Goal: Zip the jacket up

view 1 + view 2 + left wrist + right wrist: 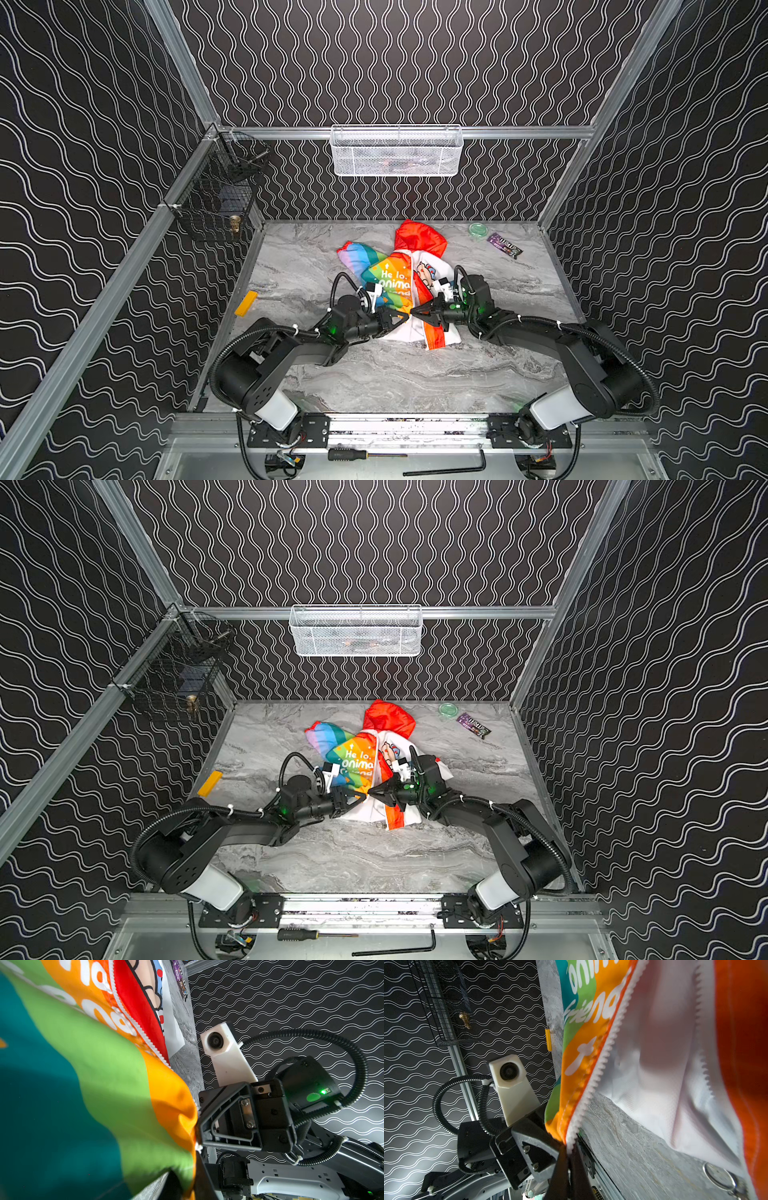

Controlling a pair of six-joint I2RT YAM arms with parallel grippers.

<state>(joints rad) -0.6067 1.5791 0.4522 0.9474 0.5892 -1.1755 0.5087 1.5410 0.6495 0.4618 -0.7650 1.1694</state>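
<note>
Toward the back middle of the grey marble-patterned tabletop (374, 382) (365, 862): a small, thin, rainbow-striped child's jacket (390, 282) (357, 762) with white lettering, a red hood and white lining. Lies unzipped in both top views, with the hood toward the back wall, the rainbow front panel on the left, and the white lining and a cartoon print laid bare on the right. Shows white zipper teeth along both open edges in the right wrist view (654, 1064).

Over the near hem, almost tip to tip: the black left gripper (403, 318) (360, 796) and the black right gripper (415, 311) (372, 792). Right gripper (568, 1153): jaws pressed narrow on the lower end of the toothed zipper edge beside the orange stripe. Left gripper (189, 1184): jaws narrow too, clamped on the orange-and-green corner of that same panel, just beside the other tool.

Farther out:
- At the left edge of the table, a yellow rectangular block (246, 303).
- In the back right corner, well apart from the garment, a pale green round lid (478, 229) next to a purple snack wrapper (504, 245).
- On the back wall's rail, a white mesh basket (397, 151).
- On the left wall, a black wire basket (216, 208).
- On the metal ledge in front of the arm bases, a black-handled screwdriver (347, 454) and a black hex key (444, 469).
</note>
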